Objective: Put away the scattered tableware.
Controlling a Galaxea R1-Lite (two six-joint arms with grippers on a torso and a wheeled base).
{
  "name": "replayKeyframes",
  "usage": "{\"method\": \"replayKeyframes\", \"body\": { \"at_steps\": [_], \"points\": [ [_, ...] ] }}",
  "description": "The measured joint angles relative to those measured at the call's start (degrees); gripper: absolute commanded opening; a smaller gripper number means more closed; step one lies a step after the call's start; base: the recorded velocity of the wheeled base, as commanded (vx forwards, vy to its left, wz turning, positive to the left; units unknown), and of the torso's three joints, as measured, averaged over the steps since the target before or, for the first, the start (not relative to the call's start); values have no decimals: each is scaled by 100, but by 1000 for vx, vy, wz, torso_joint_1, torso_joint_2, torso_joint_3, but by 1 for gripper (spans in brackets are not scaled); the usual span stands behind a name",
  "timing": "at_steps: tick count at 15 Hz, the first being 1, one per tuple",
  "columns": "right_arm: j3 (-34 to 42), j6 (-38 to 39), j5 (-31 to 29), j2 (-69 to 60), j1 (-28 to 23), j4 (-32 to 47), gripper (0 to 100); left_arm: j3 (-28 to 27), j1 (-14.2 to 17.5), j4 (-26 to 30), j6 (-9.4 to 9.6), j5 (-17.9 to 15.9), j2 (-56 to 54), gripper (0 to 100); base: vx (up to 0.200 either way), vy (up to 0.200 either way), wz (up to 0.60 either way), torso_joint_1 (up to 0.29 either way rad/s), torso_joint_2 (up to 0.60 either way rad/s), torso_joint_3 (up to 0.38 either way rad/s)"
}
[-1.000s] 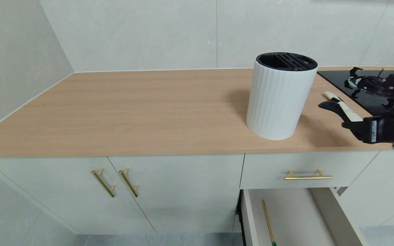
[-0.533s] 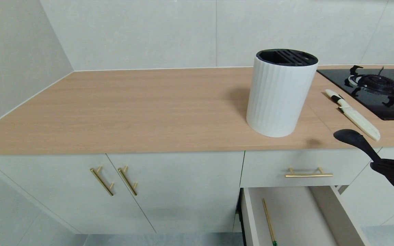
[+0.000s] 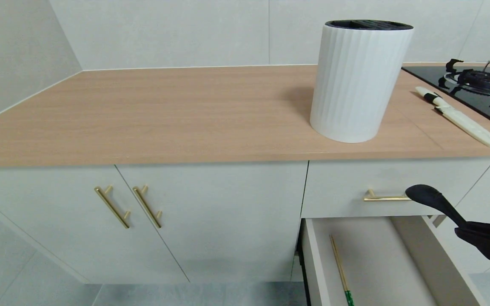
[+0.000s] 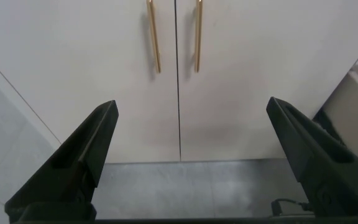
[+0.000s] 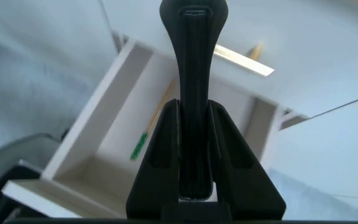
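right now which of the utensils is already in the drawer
The chopsticks, lying in the open drawer. The knife is on the counter; the black utensil is held in the right end effector.

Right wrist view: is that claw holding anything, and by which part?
Yes. The right gripper is shut on a black utensil, clamping its slim shaft. The rounded end sticks out beyond the grip.
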Motion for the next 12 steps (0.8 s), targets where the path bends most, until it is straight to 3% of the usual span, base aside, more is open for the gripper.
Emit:
{"method": "replayKeyframes", "body": {
  "at_steps": [7,12],
  "points": [
    [122,0,2,335,32,-4,0,0,0,0,1,0,0,100,0,0,0,-142,450,306],
    [133,24,0,766,32,-4,0,0,0,-1,1,0,0,100,0,0,0,-20,102,77]
  ]
}}
